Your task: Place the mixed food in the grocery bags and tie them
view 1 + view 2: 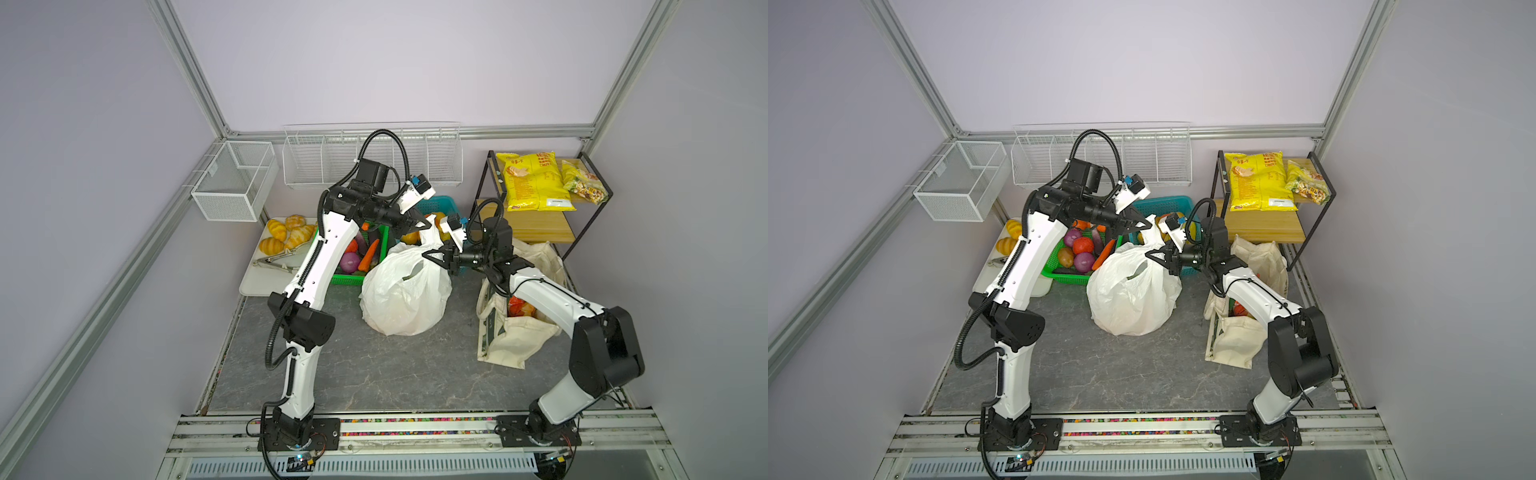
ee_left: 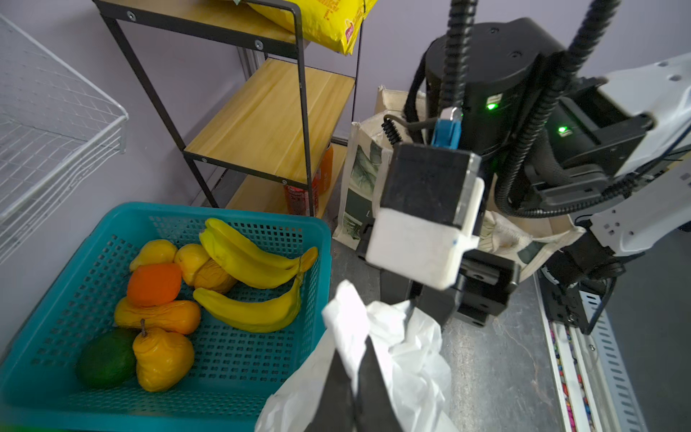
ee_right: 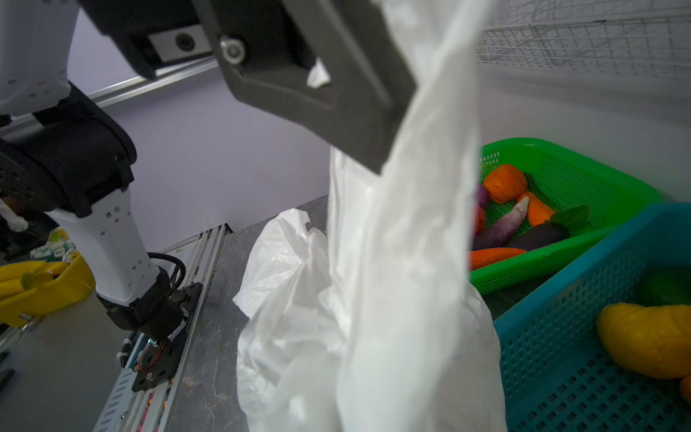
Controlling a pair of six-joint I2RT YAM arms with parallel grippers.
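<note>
Now you have the white plastic bag [image 1: 405,295] sitting full and rounded in the middle of the counter [image 1: 374,374], left of the canvas tote [image 1: 515,340]. Your left end effector [image 1: 424,225] is pinched together on a raised loop handle [image 3: 411,224] at the bag's far side. Your right end effector [image 1: 429,254] looks clamped on the film at the mouth, just nearer. Expect thin, slippery, easily torn film that stretches and slides, so take each handle low where it bunches thick, and pull gently or the light bag may drag
</note>
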